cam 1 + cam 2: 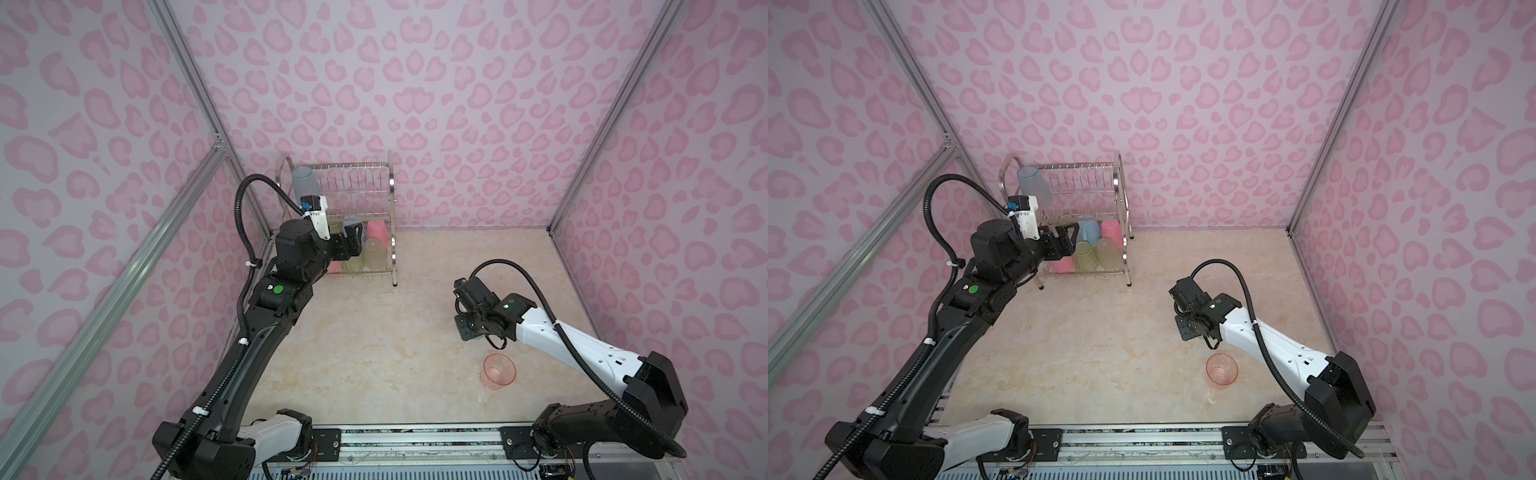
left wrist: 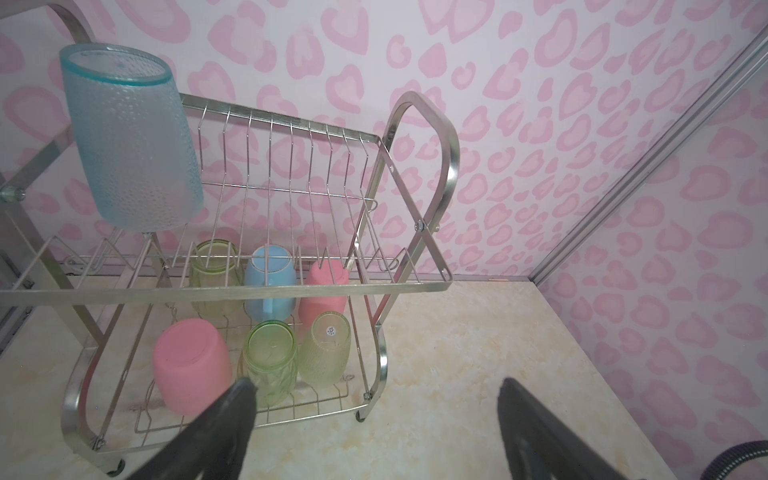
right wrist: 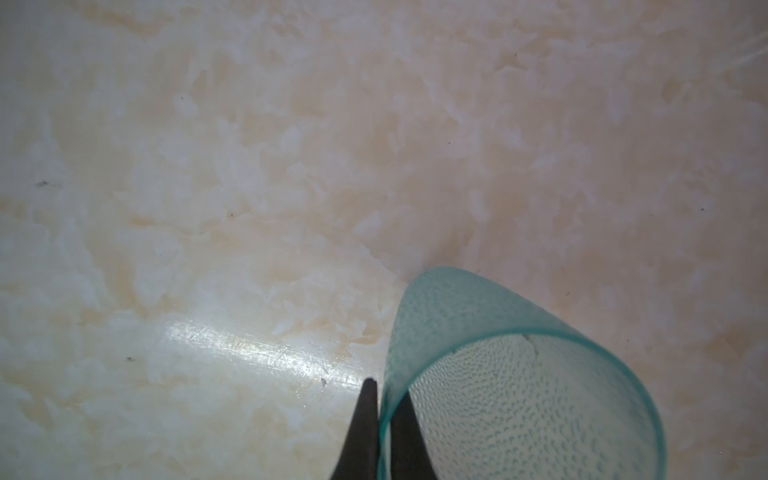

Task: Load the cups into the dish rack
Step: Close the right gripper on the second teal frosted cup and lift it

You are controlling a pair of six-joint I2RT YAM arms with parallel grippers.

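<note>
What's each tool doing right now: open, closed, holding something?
Left tool: open, holding nothing.
Right tool: closed, pinching the rim of the teal cup.

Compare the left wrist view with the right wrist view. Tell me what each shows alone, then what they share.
Only the left wrist view: the dish rack, an upturned teal cup on its upper tier, six cups below, and the open left gripper. Only the right wrist view: the right gripper shut on the rim of a second teal cup. Both: the marbled tabletop.
</note>
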